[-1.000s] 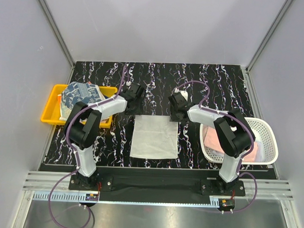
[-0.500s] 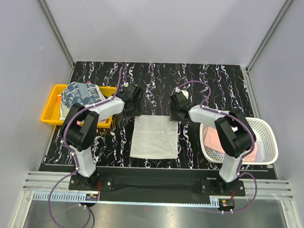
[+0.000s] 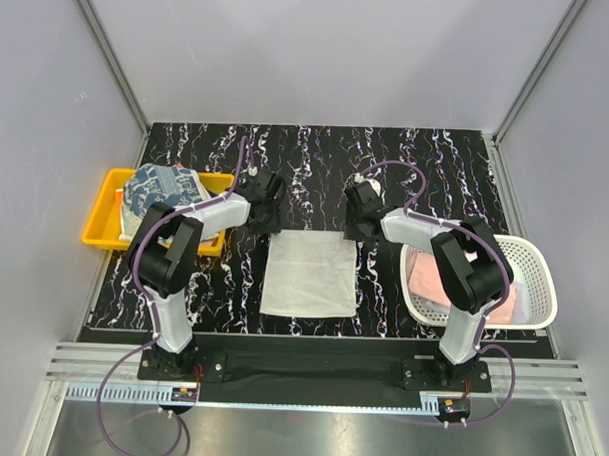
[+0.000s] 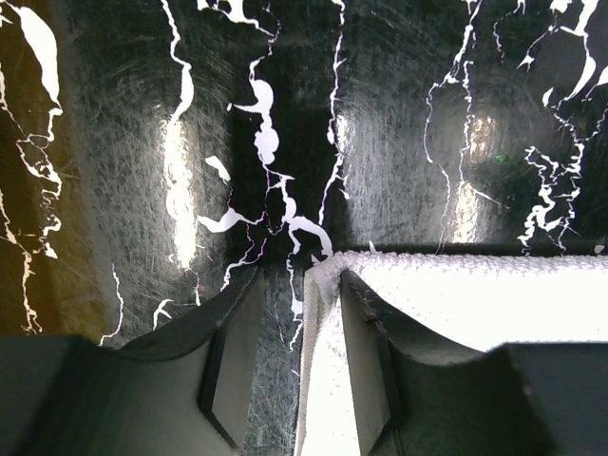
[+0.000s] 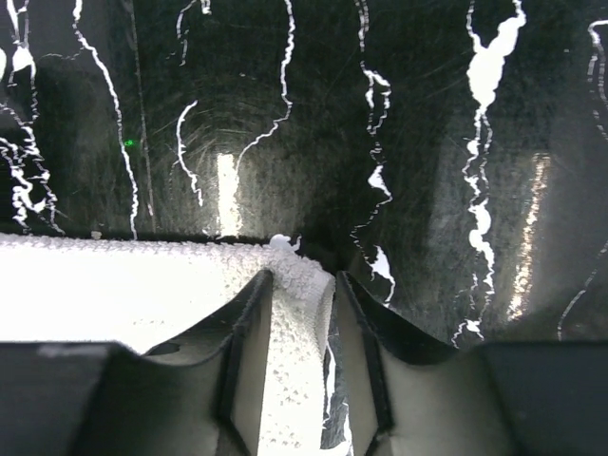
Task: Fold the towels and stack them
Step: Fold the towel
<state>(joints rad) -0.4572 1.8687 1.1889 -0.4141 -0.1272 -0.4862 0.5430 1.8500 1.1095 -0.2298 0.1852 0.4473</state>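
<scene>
On the table [image 3: 436,173] a white towel [image 3: 310,278] lies flat at the centre, between the basket [image 3: 539,271] on the right and the tray [image 3: 98,219] on the left. The left gripper [image 4: 299,285] and right gripper [image 5: 304,285], jaws half spread, straddle its far corners without pinching.

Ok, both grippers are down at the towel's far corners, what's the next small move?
Probably close both. The left gripper and right gripper each straddle a far corner of the flat white towel, jaws apart, so lifting now would likely leave it behind.
</scene>
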